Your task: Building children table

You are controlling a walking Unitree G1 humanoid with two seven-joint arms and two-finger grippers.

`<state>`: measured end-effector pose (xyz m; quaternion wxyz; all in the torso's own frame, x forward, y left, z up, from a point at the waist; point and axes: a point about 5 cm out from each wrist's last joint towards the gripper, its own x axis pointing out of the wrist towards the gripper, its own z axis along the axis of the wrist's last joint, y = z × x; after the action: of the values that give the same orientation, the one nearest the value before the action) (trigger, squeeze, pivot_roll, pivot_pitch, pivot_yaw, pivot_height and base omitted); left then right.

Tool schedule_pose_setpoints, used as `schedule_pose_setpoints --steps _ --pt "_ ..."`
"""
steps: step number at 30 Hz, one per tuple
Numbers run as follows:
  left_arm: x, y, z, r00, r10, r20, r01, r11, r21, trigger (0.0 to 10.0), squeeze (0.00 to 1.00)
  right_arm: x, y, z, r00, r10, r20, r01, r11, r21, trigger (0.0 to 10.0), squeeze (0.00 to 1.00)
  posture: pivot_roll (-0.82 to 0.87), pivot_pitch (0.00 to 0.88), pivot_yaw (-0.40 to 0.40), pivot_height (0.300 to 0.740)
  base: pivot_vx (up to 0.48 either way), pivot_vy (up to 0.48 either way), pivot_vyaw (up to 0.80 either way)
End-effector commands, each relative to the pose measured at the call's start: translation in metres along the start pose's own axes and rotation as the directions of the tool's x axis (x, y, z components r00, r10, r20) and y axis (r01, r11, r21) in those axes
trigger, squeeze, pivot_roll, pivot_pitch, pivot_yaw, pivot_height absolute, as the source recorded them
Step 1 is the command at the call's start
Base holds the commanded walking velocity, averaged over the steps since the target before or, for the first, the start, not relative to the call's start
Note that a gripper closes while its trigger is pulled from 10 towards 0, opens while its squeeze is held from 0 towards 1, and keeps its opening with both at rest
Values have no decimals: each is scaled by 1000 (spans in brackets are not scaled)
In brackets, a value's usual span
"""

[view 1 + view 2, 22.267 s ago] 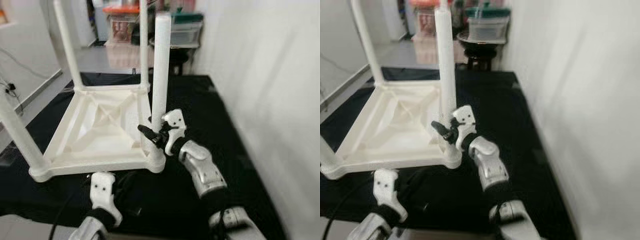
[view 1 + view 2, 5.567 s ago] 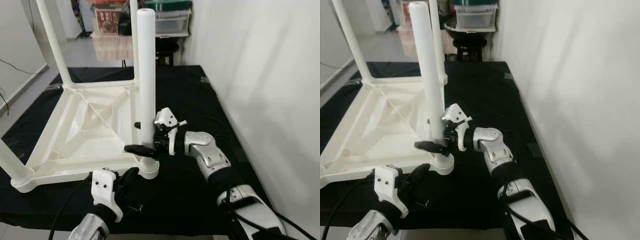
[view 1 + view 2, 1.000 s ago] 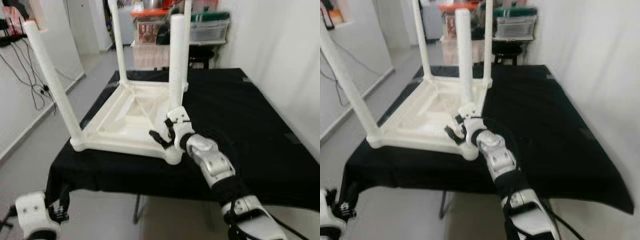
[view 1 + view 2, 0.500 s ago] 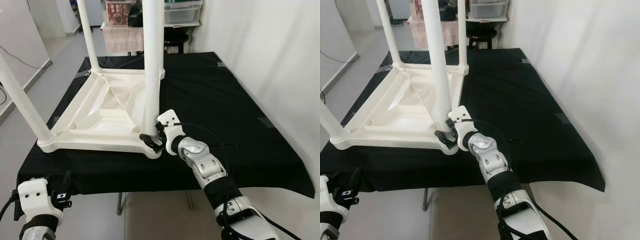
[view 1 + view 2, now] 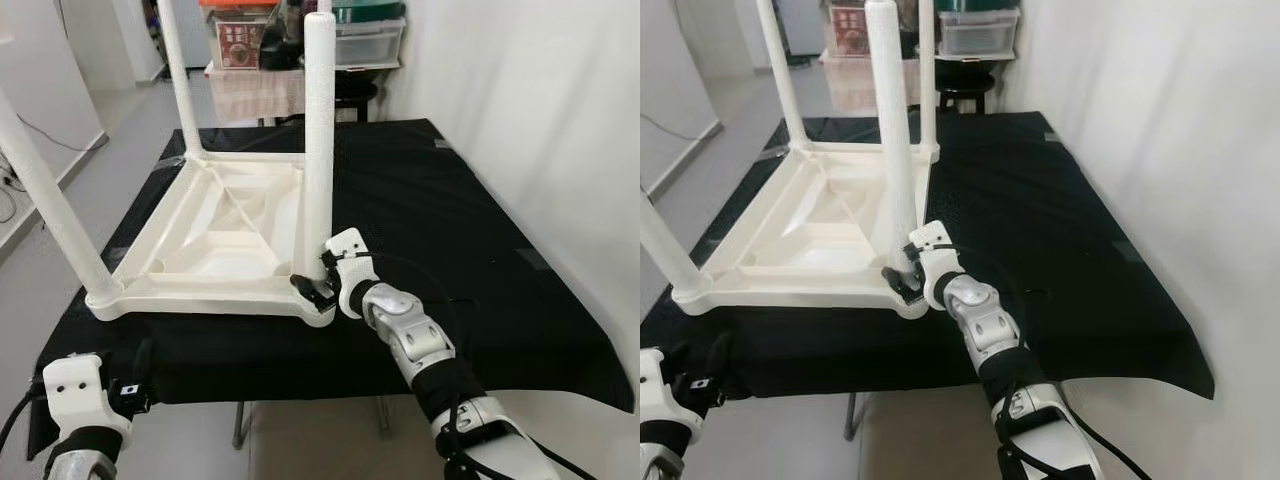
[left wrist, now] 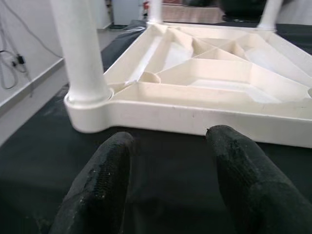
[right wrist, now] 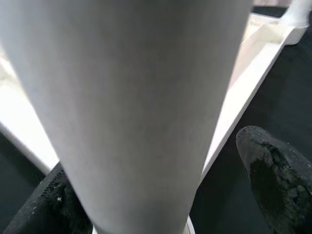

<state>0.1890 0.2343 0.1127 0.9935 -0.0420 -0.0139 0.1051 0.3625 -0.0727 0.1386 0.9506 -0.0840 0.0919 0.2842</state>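
Observation:
The white children's table lies upside down on a black-covered worktable, its legs pointing up. My right gripper is at the foot of the near right leg, just above the corner socket. In the right wrist view that leg stands between the two black fingers, with a gap on one side, so the gripper is open around it. My left gripper is a little above the worktable's front edge, open and empty, facing the near left leg.
A white wall runs along the right. Storage boxes and a dark stool stand beyond the worktable's far end. Bare floor lies to the left, with cables at the wall there. The black cloth's right half is bare.
The camera has shifted a little. My right gripper stays at the foot of the near right leg, and my left arm is still at the front left.

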Motion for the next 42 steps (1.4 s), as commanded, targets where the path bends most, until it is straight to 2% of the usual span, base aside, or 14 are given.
schedule_pose_setpoints --steps 1,13,24,26,27,28,30,32,34,37,40,42 --pt "-1 -2 -2 1000 -9 -11 9 1000 -5 10000 0 2 2 13 999 6 51 -5 1000 -8 10000 0 25 0 -7 740 0 0 0" --pt "-1 -3 -2 1000 -15 -18 15 1000 -3 10000 0 2 1 12 997 8 70 -9 1000 13 10000 0 28 0 -7 740 0 0 0" --pt "1 0 3 1000 -19 -1 19 1000 1 10000 0 0 7 16 990 61 128 -69 996 57 10000 0 33 0 -14 740 0 0 0" --pt "0 -6 8 998 -68 10 68 998 -5 10000 0 -13 3 14 963 153 223 -181 977 109 10000 0 41 0 -25 740 0 0 0" --pt "0 -6 8 998 -68 10 68 998 -5 10000 0 -13 3 14 963 153 223 -181 977 109 10000 0 41 0 -25 740 0 0 0" --pt "-2 -9 8 995 -96 7 96 995 -6 10000 0 -21 -2 8 957 180 228 -208 972 106 10000 0 41 0 -25 740 0 0 0" --pt "-2 -9 8 995 -96 7 96 995 -6 10000 0 -21 -2 8 957 180 228 -208 972 106 10000 0 41 0 -25 740 0 0 0" --pt "-5 -17 4 987 -162 -24 161 987 -5 10000 0 -43 -22 -16 973 168 157 -182 980 80 10000 0 28 0 -27 740 0 0 0" --pt "-8 -23 -2 975 -214 -55 214 977 -6 10000 0 -62 -36 -28 983 143 111 -151 986 74 10000 0 10 0 -23 740 0 0 0" --pt "-9 -28 -5 967 -244 -71 244 970 -4 10000 0 -75 -43 -29 987 126 102 -134 989 68 10000 0 -2 0 -18 740 0 0 0" --pt "-7 -34 -7 960 -270 -77 270 963 -5 10000 0 -91 -49 -29 990 117 76 -119 993 21 10000 0 -17 0 -11 740 0 0 0" --pt "-6 -35 -7 959 -274 -76 274 962 -8 10000 0 -95 -49 -30 990 123 71 -124 992 17 10000 0 -20 0 -10 740 0 0 0"
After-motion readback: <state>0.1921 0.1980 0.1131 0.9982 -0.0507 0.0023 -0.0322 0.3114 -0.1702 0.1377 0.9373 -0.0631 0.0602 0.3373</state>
